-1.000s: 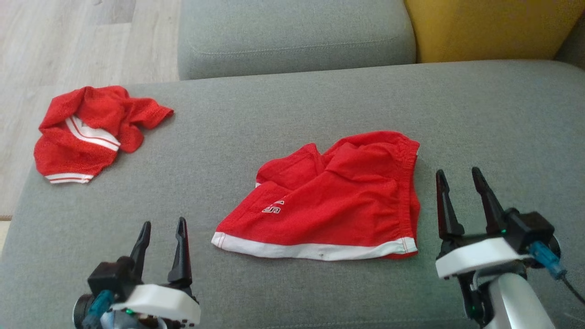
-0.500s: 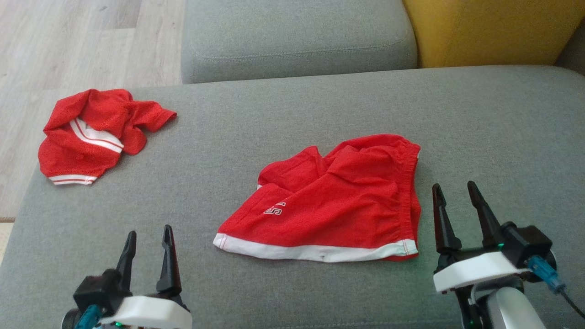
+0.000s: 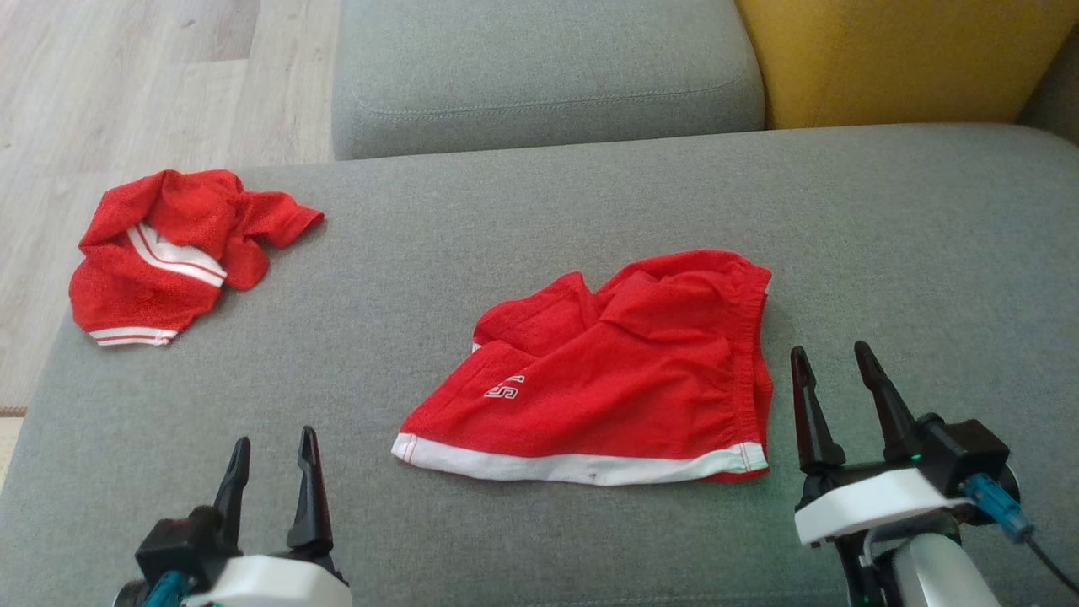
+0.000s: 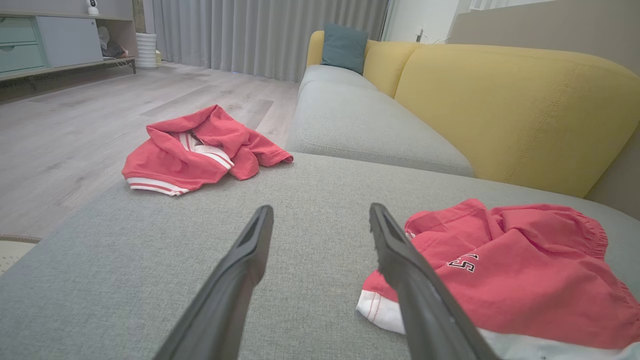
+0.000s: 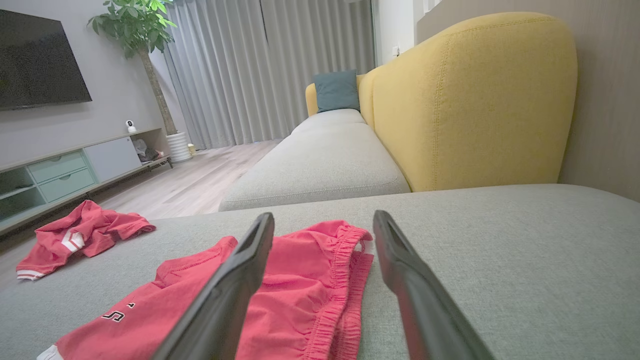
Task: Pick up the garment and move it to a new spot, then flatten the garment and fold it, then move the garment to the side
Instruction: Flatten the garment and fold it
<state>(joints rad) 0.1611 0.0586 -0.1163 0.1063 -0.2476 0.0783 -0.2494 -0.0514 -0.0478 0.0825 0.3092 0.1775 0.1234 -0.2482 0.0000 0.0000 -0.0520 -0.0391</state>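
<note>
The left gripper (image 3: 275, 440) hangs low over the grey sofa seat (image 3: 506, 211), its two dark fingers spread apart with nothing between them. The right gripper (image 3: 829, 351) is spread just as wide and also holds nothing.

The red shorts (image 3: 624, 379) lie on the seat between the two grippers, untouched. Their white hem faces the robot. The elastic waistband side is just beside the right gripper's fingertips, and in the right wrist view the shorts (image 5: 300, 285) sit under and left of the fingers. From the left gripper (image 4: 321, 210) the shorts (image 4: 520, 280) lie near, off to the right.

A crumpled red shirt (image 3: 160, 253) sits well apart at the seat's far left corner, by the wooden floor (image 3: 126, 67). A yellow backrest (image 3: 893, 59) rises behind. Across the room stands a low cabinet (image 5: 65, 170) with its drawers shut.
</note>
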